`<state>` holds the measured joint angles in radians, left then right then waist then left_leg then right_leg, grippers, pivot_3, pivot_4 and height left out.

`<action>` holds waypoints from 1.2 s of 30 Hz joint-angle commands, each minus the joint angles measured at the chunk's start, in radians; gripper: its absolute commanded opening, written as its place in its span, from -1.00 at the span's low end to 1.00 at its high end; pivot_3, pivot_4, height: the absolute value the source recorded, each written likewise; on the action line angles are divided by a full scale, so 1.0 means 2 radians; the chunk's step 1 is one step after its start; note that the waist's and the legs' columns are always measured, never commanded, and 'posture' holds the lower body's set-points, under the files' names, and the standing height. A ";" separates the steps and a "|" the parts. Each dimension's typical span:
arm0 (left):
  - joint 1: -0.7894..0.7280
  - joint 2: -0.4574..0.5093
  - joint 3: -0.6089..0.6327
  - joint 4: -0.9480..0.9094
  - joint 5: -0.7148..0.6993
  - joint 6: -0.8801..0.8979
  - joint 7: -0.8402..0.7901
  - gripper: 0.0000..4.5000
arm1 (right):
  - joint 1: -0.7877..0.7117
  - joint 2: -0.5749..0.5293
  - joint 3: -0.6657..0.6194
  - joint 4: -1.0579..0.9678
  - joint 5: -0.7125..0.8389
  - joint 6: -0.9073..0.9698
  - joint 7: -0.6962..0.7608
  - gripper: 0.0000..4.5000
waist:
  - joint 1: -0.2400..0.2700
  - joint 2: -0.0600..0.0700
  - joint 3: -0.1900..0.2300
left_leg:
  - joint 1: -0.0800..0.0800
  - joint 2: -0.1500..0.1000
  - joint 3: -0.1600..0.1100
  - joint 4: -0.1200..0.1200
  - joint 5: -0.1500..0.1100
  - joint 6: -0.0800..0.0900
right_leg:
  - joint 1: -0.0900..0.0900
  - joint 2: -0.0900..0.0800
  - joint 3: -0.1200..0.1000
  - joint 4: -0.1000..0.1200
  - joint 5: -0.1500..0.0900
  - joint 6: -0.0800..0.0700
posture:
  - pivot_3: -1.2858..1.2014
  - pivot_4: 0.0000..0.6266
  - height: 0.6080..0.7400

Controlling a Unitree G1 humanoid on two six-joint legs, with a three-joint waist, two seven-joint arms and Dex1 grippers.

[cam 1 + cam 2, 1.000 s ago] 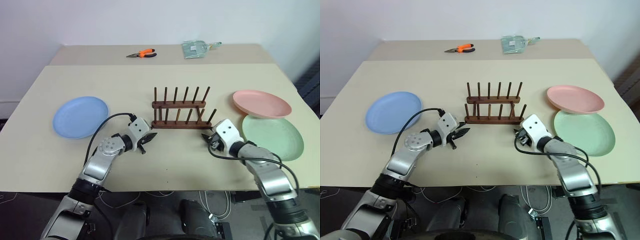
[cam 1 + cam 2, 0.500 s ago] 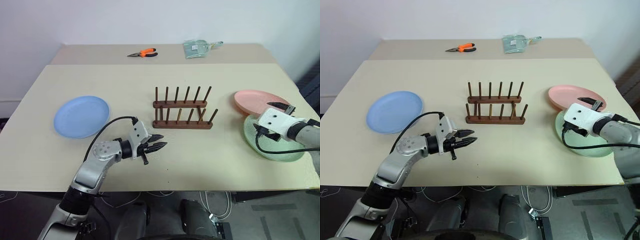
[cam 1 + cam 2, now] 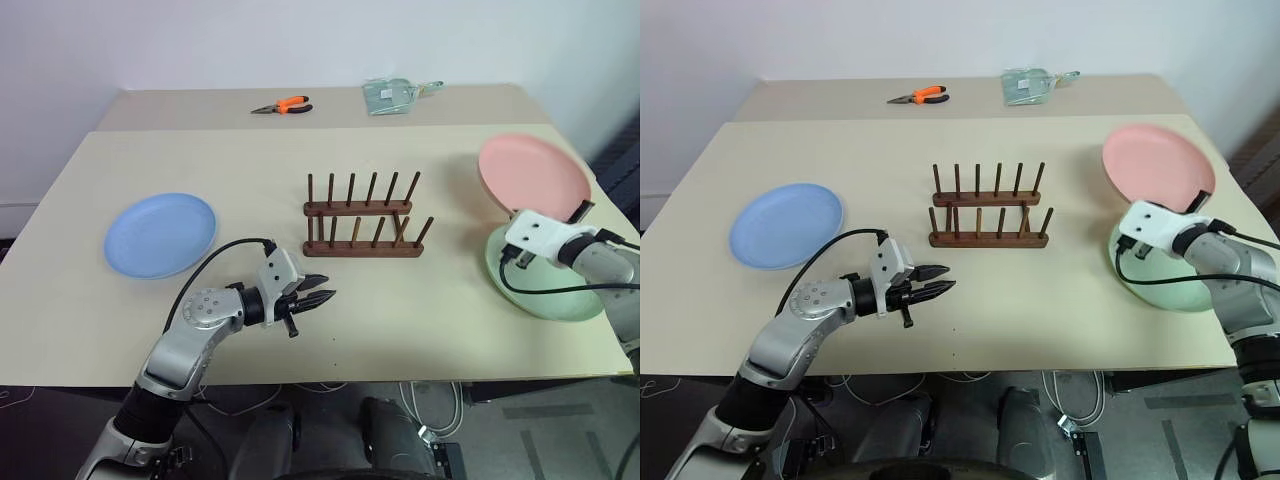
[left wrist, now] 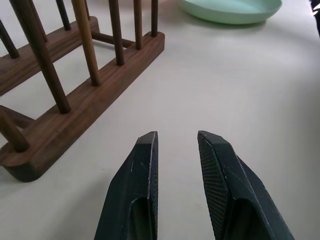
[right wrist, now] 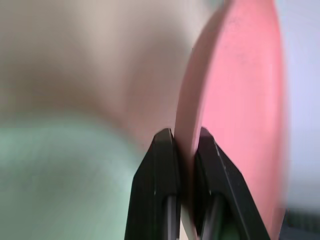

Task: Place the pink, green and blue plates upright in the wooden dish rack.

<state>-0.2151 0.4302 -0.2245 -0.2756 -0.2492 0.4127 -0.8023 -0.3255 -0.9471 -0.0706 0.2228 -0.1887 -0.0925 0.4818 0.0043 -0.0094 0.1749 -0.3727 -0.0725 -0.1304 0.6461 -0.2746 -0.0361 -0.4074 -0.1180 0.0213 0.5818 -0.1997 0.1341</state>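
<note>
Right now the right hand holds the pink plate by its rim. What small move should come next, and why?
Probably carry the pink plate toward the wooden dish rack. The right hand is shut on its rim, the plate is tilted up above the green plate, and the rack's pegs hold nothing.

Matt, smooth plates (image 3: 532,172), a dark wooden rack (image 3: 361,218) and a matt beige table (image 3: 240,160).
</note>
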 commanded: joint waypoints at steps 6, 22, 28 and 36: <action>-0.017 0.007 0.034 0.012 -0.014 -0.008 0.000 -0.45 | -0.052 0.129 -0.205 -0.303 0.651 0.363 -0.047 -0.98 | 0.002 0.000 0.000 | 0.000 0.001 -0.003 0.000 0.000 0.000 | 0.000 0.001 0.000 0.000 0.000 0.000 | 0.03 -0.52 1.00; -0.004 0.008 0.034 -0.008 -0.029 -0.003 0.001 -0.45 | -0.026 0.158 -0.153 -0.296 0.788 0.459 -0.174 -0.98 | 0.003 0.000 0.000 | -0.001 0.000 -0.001 0.000 0.000 0.000 | 0.000 0.000 -0.001 -0.001 0.000 0.000 | 0.03 -0.52 1.00; 0.002 0.010 0.030 -0.011 -0.026 -0.003 0.003 -0.45 | -0.042 0.161 -0.142 -0.286 0.705 0.427 -0.203 -0.27 | 0.003 0.000 0.000 | -0.001 0.000 -0.001 0.000 0.000 0.000 | 0.000 0.000 -0.001 -0.001 0.000 0.000 | 0.03 -0.52 1.00; -0.004 0.009 0.020 -0.005 -0.024 -0.007 -0.003 -0.45 | 0.065 0.082 -0.248 -0.268 0.608 0.388 -0.111 0.18 | 0.006 0.000 0.000 | -0.001 0.000 -0.001 0.000 0.000 0.001 | 0.000 0.000 -0.001 -0.002 0.000 0.001 | 0.03 -0.52 1.00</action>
<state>-0.2134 0.4482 -0.1822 -0.2575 -0.2931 0.4102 -0.8034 -0.2520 -0.7544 -0.5079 -0.3112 1.0711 0.7011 0.2004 0.0169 -0.0091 0.1755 -0.3753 -0.0728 -0.1329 0.6454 -0.2757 -0.0342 -0.4070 -0.1177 0.0198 0.5781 -0.2007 0.1354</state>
